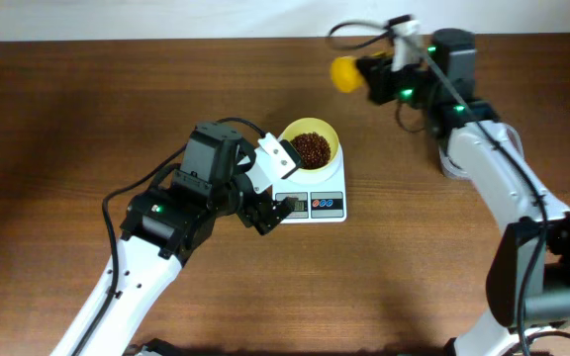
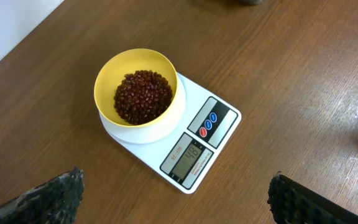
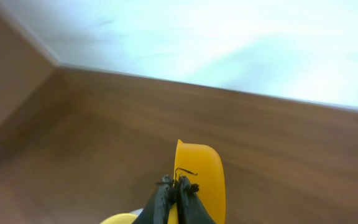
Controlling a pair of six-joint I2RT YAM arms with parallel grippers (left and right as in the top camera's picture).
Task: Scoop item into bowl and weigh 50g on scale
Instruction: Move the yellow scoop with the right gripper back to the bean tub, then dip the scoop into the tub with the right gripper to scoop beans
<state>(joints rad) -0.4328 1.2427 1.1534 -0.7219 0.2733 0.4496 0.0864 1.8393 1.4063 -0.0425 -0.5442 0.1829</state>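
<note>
Your scale (image 2: pixel 197 93) is white, with a grey display (image 2: pixel 188 158), a red button (image 2: pixel 203 131) and two blue buttons (image 2: pixel 212 117). On the scale, the bowl (image 2: pixel 166 121) is pale yellow and its beans (image 2: pixel 143 96) are dark reddish-brown. Around the scale, the table (image 2: pixel 291 74) is brown wood with fine darker grain. Well behind the scale, your scoop (image 3: pixel 201 174) is a deeper yellow, and the right gripper (image 3: pixel 174 190) holding it is black. Near the scale's front, the left gripper (image 2: pixel 176 186) has black, pebbled pads (image 2: pixel 55 196).
</note>
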